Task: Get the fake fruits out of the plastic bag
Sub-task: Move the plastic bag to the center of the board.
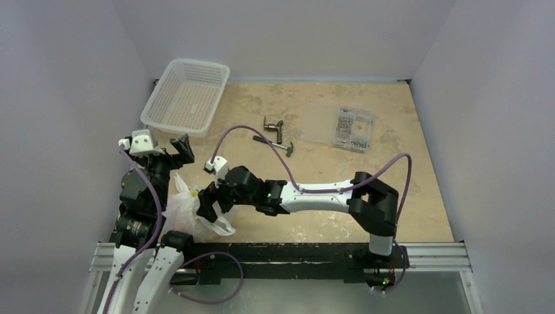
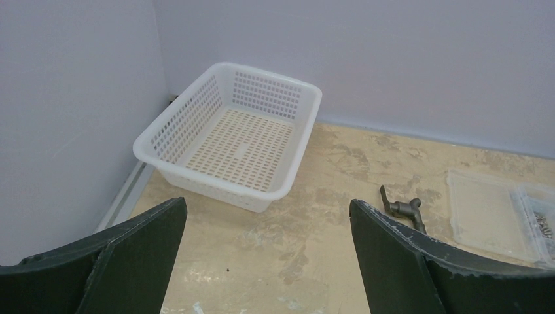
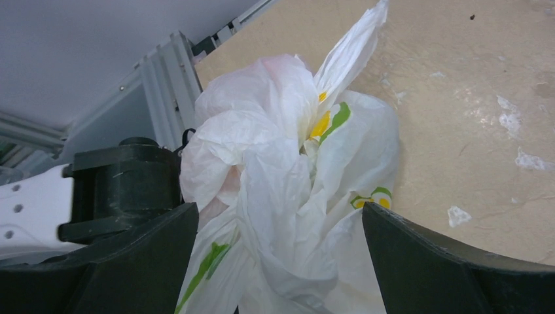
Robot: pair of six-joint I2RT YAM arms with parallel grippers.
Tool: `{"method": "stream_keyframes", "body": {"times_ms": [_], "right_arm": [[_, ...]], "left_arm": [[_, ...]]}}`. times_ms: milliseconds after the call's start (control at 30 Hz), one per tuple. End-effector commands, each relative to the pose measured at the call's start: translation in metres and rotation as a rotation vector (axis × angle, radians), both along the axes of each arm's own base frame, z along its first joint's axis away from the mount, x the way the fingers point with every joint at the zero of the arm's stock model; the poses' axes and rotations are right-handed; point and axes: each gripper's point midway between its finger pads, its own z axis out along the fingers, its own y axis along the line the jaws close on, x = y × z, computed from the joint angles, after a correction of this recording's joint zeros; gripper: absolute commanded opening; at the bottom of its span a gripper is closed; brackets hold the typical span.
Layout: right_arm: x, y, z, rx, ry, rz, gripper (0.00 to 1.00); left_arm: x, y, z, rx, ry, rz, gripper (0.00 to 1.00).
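Observation:
The plastic bag (image 1: 185, 208) lies crumpled at the near left of the table, thin white film with yellow-green marks. In the right wrist view the plastic bag (image 3: 281, 163) bulges up between my right gripper's wide-apart fingers. My right gripper (image 1: 209, 204) (image 3: 278, 261) is open and straddles the bag's bunched top. The fake fruits are hidden inside the bag; only a faint pink tint shows through the film. My left gripper (image 1: 180, 145) (image 2: 268, 261) hangs open and empty above the table, just beyond the bag and pointing toward the basket.
A white mesh basket (image 1: 186, 98) (image 2: 229, 137) stands at the back left against the wall. A small metal tap (image 1: 271, 124) (image 2: 402, 208) and a hammer (image 1: 283, 148) lie mid-table. A clear flat box (image 1: 337, 127) of small parts sits further right. The left arm's black joints are just left of the bag.

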Motion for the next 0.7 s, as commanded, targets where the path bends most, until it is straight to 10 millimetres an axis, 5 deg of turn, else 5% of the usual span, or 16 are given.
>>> {"method": "stream_keyframes", "body": {"times_ms": [0,233,500,667], "right_arm": [[0.017,0.002,0.016,0.022,-0.018,-0.126,0.77],[0.043,-0.046,0.028,0.056,-0.091,-0.338,0.02],[0.092,-0.148,0.028,0.072,-0.108,-0.622,0.0],[0.098,-0.194,0.021,0.074,-0.098,-0.698,0.0]], "left_arm": [[0.008,-0.009,0.008,0.019,-0.017,-0.044,0.95],[0.027,-0.053,-0.006,0.049,0.066,-0.264,0.95],[0.04,-0.121,-0.036,0.048,0.258,-0.624,0.92],[0.035,-0.164,-0.06,0.014,0.415,-0.862,0.9]]}}
